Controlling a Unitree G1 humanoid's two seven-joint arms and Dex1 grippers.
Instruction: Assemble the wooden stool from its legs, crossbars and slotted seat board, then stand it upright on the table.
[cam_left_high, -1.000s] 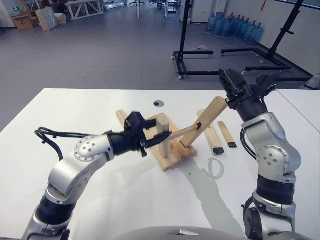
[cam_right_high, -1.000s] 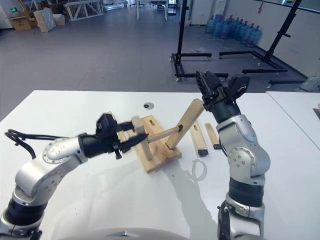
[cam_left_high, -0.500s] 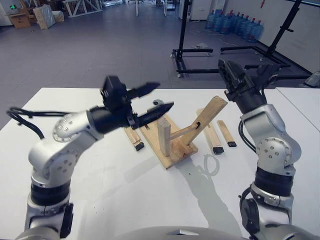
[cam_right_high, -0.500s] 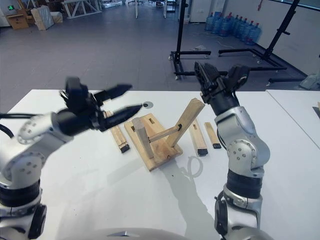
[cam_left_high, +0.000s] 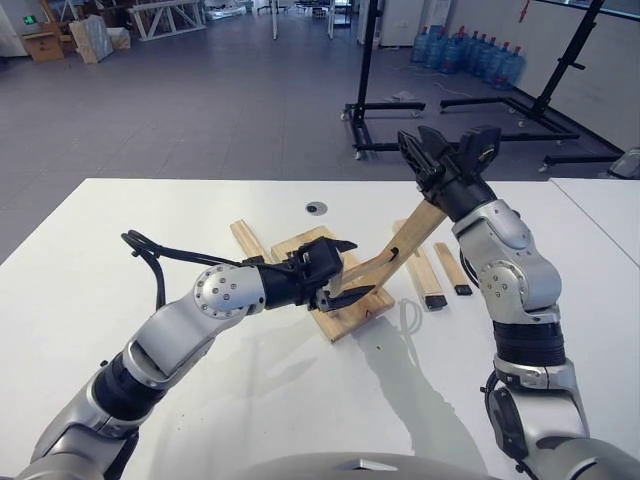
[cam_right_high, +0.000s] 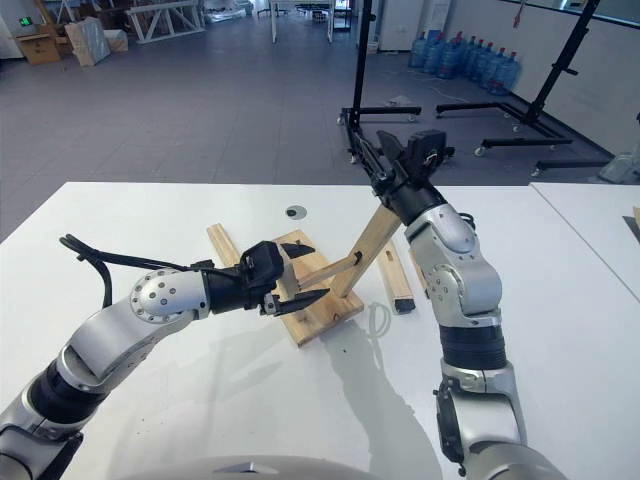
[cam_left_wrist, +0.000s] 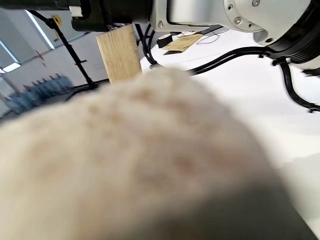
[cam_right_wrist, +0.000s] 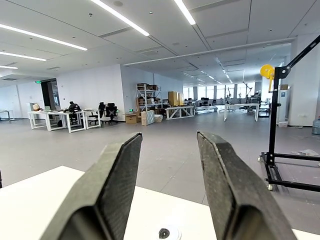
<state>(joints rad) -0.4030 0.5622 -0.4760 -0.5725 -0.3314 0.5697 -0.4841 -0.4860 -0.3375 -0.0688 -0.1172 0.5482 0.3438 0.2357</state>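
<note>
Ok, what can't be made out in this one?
Eye views: the left pincer covers the seat board's middle; what it straddles is hidden.
Eye views: whether the right pincer touches the slanted leg's top is too small to tell.
Left wrist view: a blurred wooden piece against the lens blocks most of the scene.

No text, number or label can be read anywhere in the scene. A small green sign (cam_right_wrist: 38, 81) is seen high on the far wall (cam_right_wrist: 95, 90) of the hall, but its lettering is too small to be made out.
</note>
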